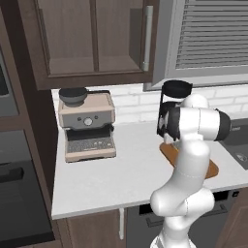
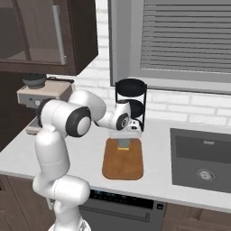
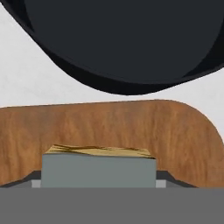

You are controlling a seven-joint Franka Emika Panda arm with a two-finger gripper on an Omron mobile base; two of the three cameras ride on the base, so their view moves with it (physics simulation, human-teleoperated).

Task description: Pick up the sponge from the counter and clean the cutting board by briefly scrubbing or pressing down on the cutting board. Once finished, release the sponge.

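The broad white-grey worktop (image 2: 85,153) carries the flat reddish-brown wooden cutting board (image 2: 124,164), laid near its front edge within the arm's reach. A black round-topped stand (image 2: 131,101) sits just behind the board. The hand (image 2: 122,140) is closed on the small grey-green and yellow sponge (image 2: 122,144), pressing it against the board's far end, apparently mid-scrub.

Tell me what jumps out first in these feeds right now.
The white arm reaches over the counter, pressing the sponge onto the far end of the reddish-brown cutting board. Just behind the board stands a black round-topped rack, against the brick wall. An espresso machine sits far left.
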